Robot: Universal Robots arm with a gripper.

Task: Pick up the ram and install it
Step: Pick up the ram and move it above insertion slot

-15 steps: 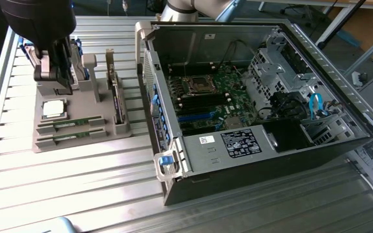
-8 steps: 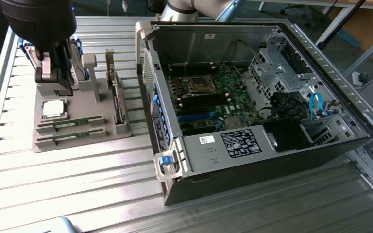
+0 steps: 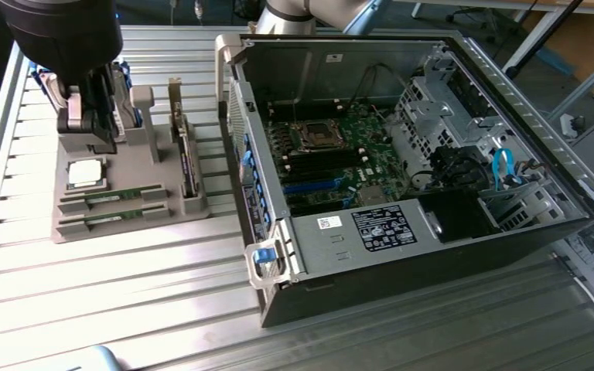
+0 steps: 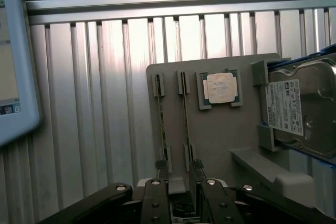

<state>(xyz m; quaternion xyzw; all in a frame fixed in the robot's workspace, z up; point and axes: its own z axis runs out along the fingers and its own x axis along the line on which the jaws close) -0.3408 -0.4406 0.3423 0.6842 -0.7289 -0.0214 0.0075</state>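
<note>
we see the pincer (image 4: pixel 179 167) hanging over the far part of the grey holder (image 3: pixel 137 170) at the exterior view's left. its two fingers (image 4: pixel 156 203) stand only part open and clasp nothing. in the near part of that holder, two green boards sit on edge in parallel slots. the first ram stick (image 3: pixel 114 195) is just on the near side of the square silver processor (image 3: pixel 83 174). the second ram stick (image 3: pixel 114 219) is just on the near side of the first, and the fingers touch neither. a hard drive (image 4: pixel 307 103) stands in the holder and carries a white label (image 4: pixel 283 107) whose small print we cannot read. a wider card (image 3: pixel 183 154) stands on edge at the holder's right side. further right on the ribbed metal table (image 3: pixel 121 301) lies the open computer case (image 3: pixel 276 69), its motherboard (image 3: pixel 349 147) bare. a white sticker (image 3: pixel 327 222) and a black label (image 3: pixel 383 229) sit on a near panel of the case, and their writing is too small for us to read.
</note>
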